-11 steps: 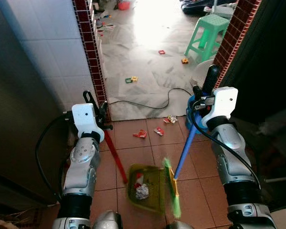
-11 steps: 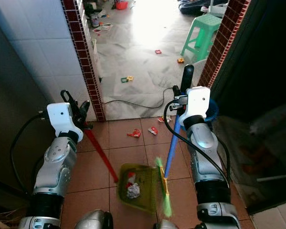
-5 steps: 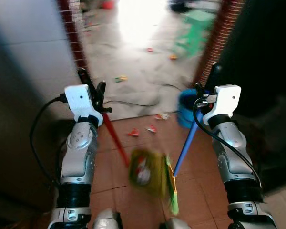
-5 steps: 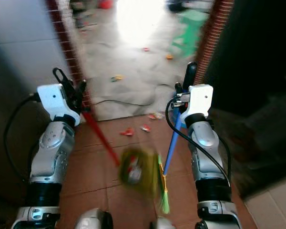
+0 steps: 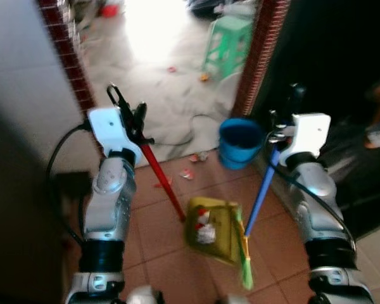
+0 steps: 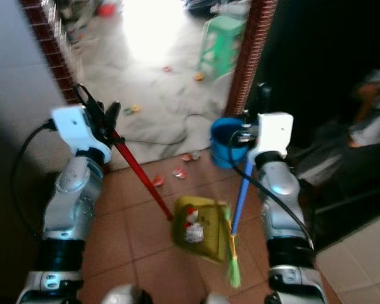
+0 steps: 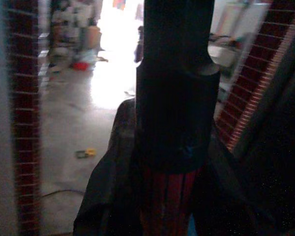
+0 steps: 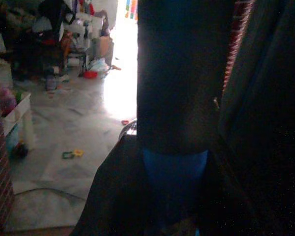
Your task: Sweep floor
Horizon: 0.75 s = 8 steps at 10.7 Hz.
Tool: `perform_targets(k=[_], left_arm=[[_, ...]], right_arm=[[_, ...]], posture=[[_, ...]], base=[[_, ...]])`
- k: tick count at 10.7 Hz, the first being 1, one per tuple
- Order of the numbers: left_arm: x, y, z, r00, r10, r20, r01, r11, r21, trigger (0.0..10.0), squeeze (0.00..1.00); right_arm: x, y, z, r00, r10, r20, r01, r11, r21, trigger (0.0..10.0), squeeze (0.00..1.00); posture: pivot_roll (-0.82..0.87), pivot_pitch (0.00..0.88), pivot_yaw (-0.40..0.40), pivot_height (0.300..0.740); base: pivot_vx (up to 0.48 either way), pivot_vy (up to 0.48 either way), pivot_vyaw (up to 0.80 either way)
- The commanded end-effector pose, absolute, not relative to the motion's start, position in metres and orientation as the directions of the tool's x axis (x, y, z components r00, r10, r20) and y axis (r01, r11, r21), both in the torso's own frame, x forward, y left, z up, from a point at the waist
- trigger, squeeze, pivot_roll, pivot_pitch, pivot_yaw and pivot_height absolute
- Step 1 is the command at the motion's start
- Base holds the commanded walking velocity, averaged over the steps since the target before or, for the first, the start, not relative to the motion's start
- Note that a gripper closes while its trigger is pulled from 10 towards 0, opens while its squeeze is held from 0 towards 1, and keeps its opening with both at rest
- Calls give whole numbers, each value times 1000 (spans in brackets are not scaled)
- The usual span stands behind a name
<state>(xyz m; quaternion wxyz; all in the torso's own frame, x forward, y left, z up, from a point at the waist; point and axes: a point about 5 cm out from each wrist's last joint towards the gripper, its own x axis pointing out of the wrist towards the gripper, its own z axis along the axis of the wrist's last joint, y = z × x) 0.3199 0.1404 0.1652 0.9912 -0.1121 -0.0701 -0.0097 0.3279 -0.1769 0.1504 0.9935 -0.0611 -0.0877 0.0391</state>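
Note:
My left gripper (image 5: 128, 109) is shut on the red handle (image 5: 161, 183) of a yellow-green dustpan (image 5: 227, 221). The pan hangs above the terracotta tiles between my arms and holds crumpled white and red litter (image 5: 204, 227). My right gripper (image 5: 284, 113) is shut on the blue broom handle (image 5: 259, 197); the green broom head (image 5: 245, 263) sits against the pan's right side. The left wrist view shows the red handle (image 7: 167, 201) between dark fingers, and the right wrist view shows the blue handle (image 8: 174, 172). Loose scraps (image 5: 187, 173) lie on the tiles ahead.
A blue bucket (image 5: 239, 143) stands by the right brick pillar (image 5: 256, 57). Another brick pillar (image 5: 69, 63) edges the white wall on the left. Beyond is a grey floor with a black cable (image 5: 190, 120), small toys (image 5: 204, 77) and a green stool (image 5: 226, 37). A blurred figure (image 6: 373, 114) is at the dark right.
The camera has swung right, bringing the blue bucket and the dark right side into view. Both grippers keep their hold; dustpan and broom stay between my arms.

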Motion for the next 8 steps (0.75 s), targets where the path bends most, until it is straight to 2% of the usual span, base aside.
perform_targets(k=[1,4,8], left_arm=[[322,140,197,965,5,261,54,974,-220,10000,0],[326,142,211,955,19,297,54,970,-236,10000,0],[327,133,247,919,0,394,127,947,-294,10000,0]], right_arm=[[329,-188,156,980,42,194,-10,987,-161,10000,0],[328,-195,154,982,-1,190,38,981,-188,10000,0],[327,-196,141,988,-36,149,65,979,-195,10000,0]], posture=[[-42,0,-1,740],[-43,0,2,740],[-36,0,3,740]], base=[[341,337,0],[349,329,0],[467,0,0]])
